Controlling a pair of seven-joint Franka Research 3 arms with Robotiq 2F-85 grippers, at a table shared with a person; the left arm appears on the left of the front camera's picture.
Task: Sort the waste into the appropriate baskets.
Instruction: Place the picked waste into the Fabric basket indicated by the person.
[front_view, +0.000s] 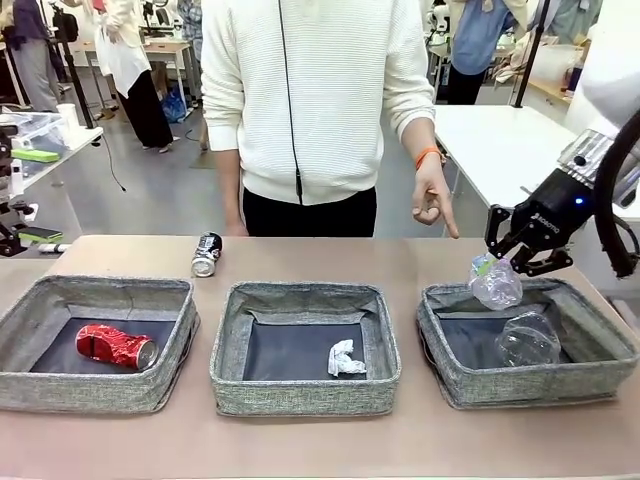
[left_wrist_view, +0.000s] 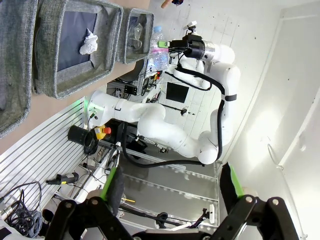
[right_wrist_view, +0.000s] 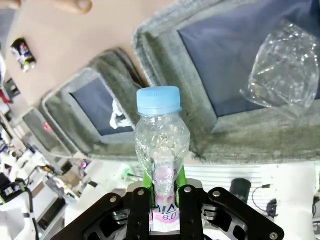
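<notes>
Waste, sorted in part; entry taken with one piece in transit.

Near row, three grey fabric baskets abreast on the bench (front_view: 300, 455). Left basket (front_view: 30, 390) at 9 o'clock: crushed red can (front_view: 115, 346) lying on the lining. Middle basket (front_view: 225, 385): crumpled white paper wad (front_view: 345, 358) toward its right side. Right basket (front_view: 450, 385) at 3 o'clock: clear plastic cup (front_view: 527, 340) on its side on the lining.

Right pincer (front_view: 515, 258) hung over the far-left corner of the right basket, pinching the clear bottle with pink label (front_view: 495, 283) by its labelled lower part; in the right wrist view the blue cap pointed away from the fingers, the body crumpled between the green pads. Bottle clear of the basket, not yet down.

Left pincer (left_wrist_view: 170, 187) stood spread wide and empty, held off from the baskets.

Far side of the bench, at 11 o'clock behind the left and middle baskets: black-and-silver can (front_view: 206, 254), outside any basket. Beyond it, a person standing, one hand (front_view: 435, 200) pointing a finger down toward the right basket.

Step in hand, by judgement: depositing the bottle with the cup. Next move called for the pads parting with the bottle over the lining rather than the rim; the black-and-silver can remained to be fetched, likely for the left basket.
</notes>
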